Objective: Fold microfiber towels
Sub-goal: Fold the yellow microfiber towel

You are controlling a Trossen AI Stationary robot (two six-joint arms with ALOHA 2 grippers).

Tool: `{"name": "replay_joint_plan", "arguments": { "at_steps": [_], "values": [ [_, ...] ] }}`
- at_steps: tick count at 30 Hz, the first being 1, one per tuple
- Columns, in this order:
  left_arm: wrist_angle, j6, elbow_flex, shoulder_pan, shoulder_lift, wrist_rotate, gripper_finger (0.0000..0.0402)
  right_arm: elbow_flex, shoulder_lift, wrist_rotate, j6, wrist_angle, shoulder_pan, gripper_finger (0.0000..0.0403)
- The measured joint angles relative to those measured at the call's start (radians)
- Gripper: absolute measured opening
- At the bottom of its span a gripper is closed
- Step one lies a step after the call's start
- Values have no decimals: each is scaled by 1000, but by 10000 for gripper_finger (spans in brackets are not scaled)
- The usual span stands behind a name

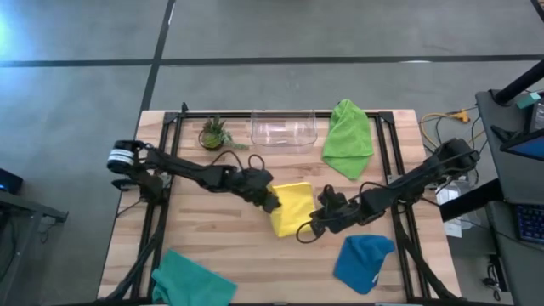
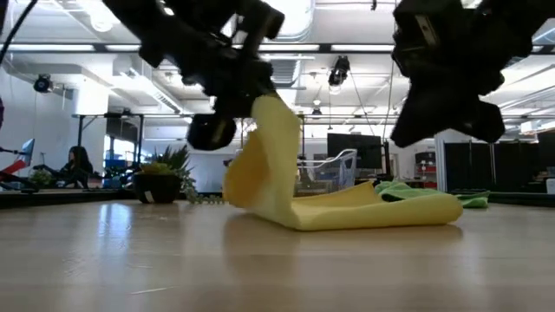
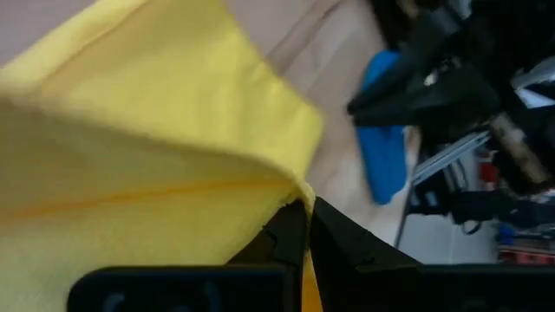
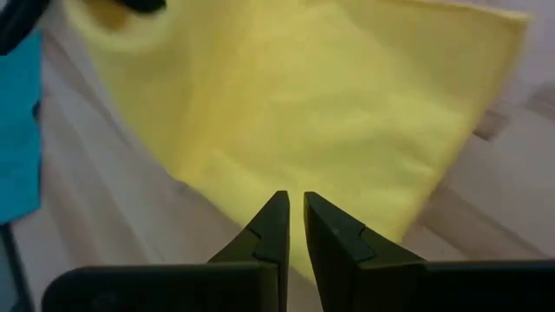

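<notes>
Yellow towel (image 1: pixel 295 206): soft, fuzzy cloth at mid-table, one edge lifted into a curl, the rest lying flat and doubled.
Left gripper (image 1: pixel 270 202): fingers pinched tight on the raised yellow edge (the fabric bunches at the tips).
Right gripper (image 1: pixel 311 228): fingers nearly closed, holding nothing, above the towel's near edge.
Green towel (image 1: pixel 348 138): crumpled, beside the clear bin (image 1: pixel 284 131).
Blue towel (image 1: pixel 364 262): rumpled, near front right.
Teal towel (image 1: pixel 192 281): rumpled, front left.
Table (image 1: pixel 212 246): pale wood planks.
</notes>
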Motion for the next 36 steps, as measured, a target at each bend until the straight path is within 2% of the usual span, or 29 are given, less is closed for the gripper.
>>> {"name": "replay_joint_plan", "arguments": {
  "at_steps": [10, 15, 17, 19, 21, 27, 29, 36],
  "values": [
    [19, 21, 159, 24, 190, 53, 0, -47, -102, 62, -15, -30, 4, 34],
    [-7, 34, 246, 36, 263, 82, 0, -68, -179, 80, -4, -44, 18, 34],
    [29, 43, 297, 38, 302, 83, 0, -84, -221, 101, -3, -97, 30, 34],
    [-16, 44, 314, 44, 319, 103, 0, -81, -252, 125, 5, -72, 37, 34],
    [27, 45, 354, 46, 357, 98, 0, -98, -290, 137, 4, -124, 50, 34],
    [-7, 42, 394, 61, 403, 99, 0, -100, -353, 142, -8, -118, 72, 34],
    [31, 45, 410, 63, 424, 72, 0, -112, -370, 138, -13, -161, 83, 34],
    [47, 47, 407, 81, 429, 76, 0, -107, -371, 150, -28, -151, 89, 34]
  ]
}}
